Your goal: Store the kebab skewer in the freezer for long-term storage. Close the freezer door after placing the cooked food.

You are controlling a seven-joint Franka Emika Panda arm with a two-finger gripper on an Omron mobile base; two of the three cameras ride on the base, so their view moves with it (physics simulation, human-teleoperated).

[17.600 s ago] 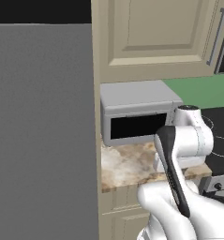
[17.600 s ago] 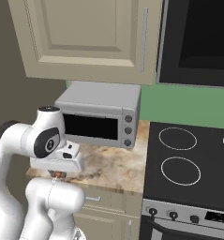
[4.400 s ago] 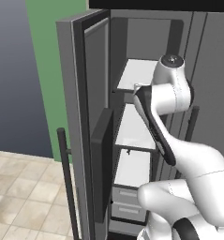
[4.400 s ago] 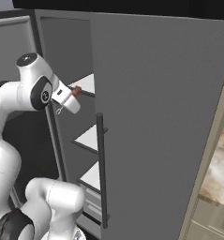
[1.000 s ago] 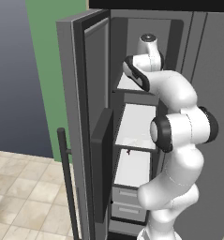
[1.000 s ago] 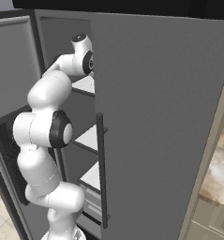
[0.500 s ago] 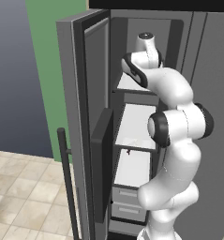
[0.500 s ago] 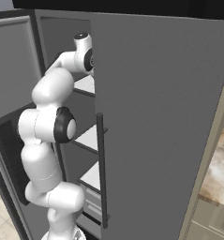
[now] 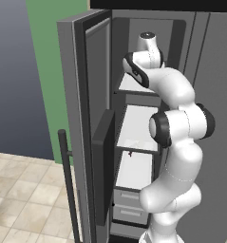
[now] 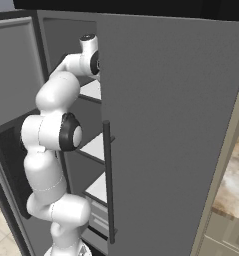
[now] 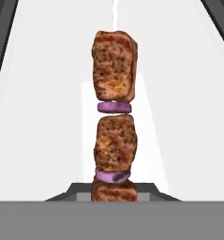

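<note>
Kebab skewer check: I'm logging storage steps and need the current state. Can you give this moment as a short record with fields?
kebab skewer: brown meat chunks with purple slices between them, held over a white shelf in the hand view
tool: shut on the kebab skewer, fingertips hidden behind the lowest chunk
arm: reaching up into the freezer at its upper shelf
freezer: white shelves, grey drawers at the bottom
freezer door: open, swung out to the left
plain grey door: closed
task stage: skewer not yet released; door still to close
</note>
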